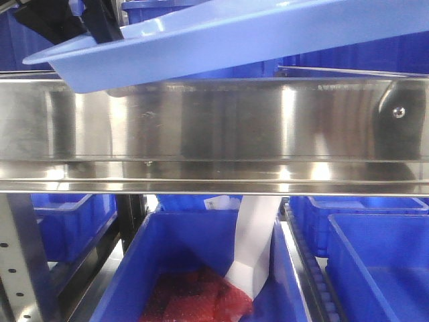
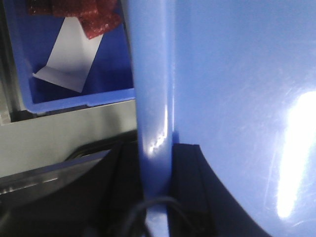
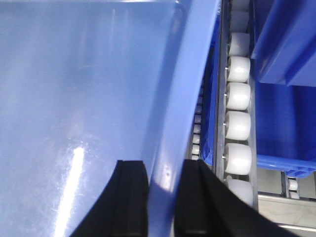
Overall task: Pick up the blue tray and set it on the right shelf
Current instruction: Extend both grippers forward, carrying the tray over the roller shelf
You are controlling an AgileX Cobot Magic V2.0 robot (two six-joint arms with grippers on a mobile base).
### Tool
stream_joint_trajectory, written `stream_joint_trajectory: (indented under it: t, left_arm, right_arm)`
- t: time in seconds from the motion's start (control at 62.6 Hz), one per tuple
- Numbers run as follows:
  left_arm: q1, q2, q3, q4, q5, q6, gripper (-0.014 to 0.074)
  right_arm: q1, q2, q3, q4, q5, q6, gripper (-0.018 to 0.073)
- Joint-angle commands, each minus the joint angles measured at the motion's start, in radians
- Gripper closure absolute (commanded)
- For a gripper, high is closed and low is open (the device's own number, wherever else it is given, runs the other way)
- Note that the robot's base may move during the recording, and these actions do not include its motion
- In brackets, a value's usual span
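Note:
The light-blue tray [image 1: 234, 33] hangs tilted, left end lower, just above the shelf's shiny steel front rail [image 1: 214, 127]. My left gripper [image 2: 157, 158] is shut on the tray's left wall [image 2: 153, 74], one black finger on each side; it shows at the top left of the front view [image 1: 100, 23]. My right gripper [image 3: 165, 170] is shut on the tray's right wall [image 3: 182, 98], one finger inside the tray and one outside. The right gripper is out of the front view.
Deep dark-blue bins [image 1: 194, 268] sit on the level below, one holding red mesh bags [image 1: 194, 302] and a white sheet [image 1: 255, 241]. More bins [image 1: 375, 261] stand to the right. White rollers [image 3: 239, 98] run beside a bin under the tray's right edge. A grey perforated upright [image 1: 20, 261] stands left.

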Motion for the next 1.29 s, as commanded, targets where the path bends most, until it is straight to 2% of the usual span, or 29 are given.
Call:
stream_joint_trajectory:
  t: [0.0, 0.303, 1.038, 1.278]
  left_arm:
    - [-0.008, -0.017, -0.065, 0.042, -0.009, 0.057, 0.0645]
    - [-0.008, -0.017, -0.194, 0.042, 0.003, 0.057, 0.0645]
    - [0.007, -0.015, -0.241, 0.029, 0.01, 0.057, 0.0645]
    - [0.045, -0.015, -0.346, 0.111, 0.026, 0.059, 0.0645]
  right_arm:
    - [0.001, -0.02, -0.033, 0.002, -0.09, -0.031, 0.0503]
    - [0.001, -0.02, -0.033, 0.002, -0.09, -0.031, 0.0503]
    - [0.001, -0.01, -0.052, 0.005, -0.099, -0.04, 0.0503]
    - [0.001, 0.125, -0.206, 0.006, -0.074, -0.041, 0.0503]
